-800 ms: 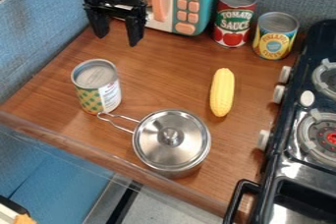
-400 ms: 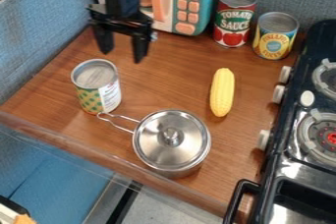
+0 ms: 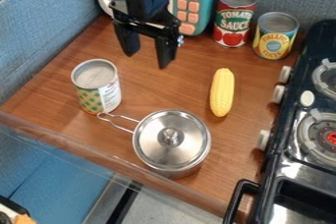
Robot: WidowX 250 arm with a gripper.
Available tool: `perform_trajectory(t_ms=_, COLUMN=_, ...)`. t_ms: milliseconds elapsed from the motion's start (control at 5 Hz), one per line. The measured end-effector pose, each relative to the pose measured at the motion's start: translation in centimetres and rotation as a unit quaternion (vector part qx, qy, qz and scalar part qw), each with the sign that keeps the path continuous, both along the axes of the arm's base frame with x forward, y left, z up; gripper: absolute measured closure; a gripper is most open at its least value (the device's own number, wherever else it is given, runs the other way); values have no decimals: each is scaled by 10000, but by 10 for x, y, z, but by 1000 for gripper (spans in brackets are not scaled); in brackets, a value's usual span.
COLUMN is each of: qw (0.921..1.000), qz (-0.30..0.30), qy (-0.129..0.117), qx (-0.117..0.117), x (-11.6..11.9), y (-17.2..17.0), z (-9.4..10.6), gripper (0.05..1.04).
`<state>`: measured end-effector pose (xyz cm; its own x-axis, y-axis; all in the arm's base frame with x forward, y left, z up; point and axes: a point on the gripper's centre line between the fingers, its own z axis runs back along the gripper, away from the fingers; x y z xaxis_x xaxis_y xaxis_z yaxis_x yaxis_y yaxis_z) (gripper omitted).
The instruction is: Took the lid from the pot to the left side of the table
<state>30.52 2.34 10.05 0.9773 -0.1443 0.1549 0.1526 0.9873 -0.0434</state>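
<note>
We find the metal lid seated on the pot, near the front edge of the desk, its small knob upright at the centre. The task stands, in our judgement, at the approach to the lid. The knob is our first concern: it is smooth and rounded, so jaws closing too high or off centre would likely slip off it, or tip the lid. Closing too low, they could press on the lid and push the pot toward the front edge. A lift that is not straight could catch the rim and drag the pot along. The wire handle points left, its end just beside the pineapple-patterned can; a shifted pot could knock that can. The can also takes up room on the left, so a lid carried low might strike it. We note the gripper above the desk, behind the pot, its jaws parted and holding nothing.
</note>
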Motion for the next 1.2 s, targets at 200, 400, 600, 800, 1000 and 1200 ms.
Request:
perform_trajectory(t_ms=200, qw=9996, qz=-210, qy=166, qx=-56, x=-20, y=-14, z=-14, gripper=84)
perform_trajectory(t_ms=400, qw=9993, qz=-308, qy=210, qx=-96, x=-36, y=-24, z=-26, gripper=84)
perform_trajectory(t_ms=600, qw=9981, qz=-533, qy=306, qx=-34, x=-45, y=-45, z=-45, gripper=84)
perform_trajectory(t_ms=800, qw=9966, qz=-681, qy=447, qx=85, x=-45, y=-59, z=-61, gripper=84)
perform_trajectory(t_ms=1000, qw=9950, qz=-723, qy=641, qx=247, x=-46, y=-64, z=-77, gripper=83)
perform_trajectory(t_ms=1200, qw=9956, qz=-655, qy=603, qx=295, x=-35, y=-64, z=-82, gripper=140)
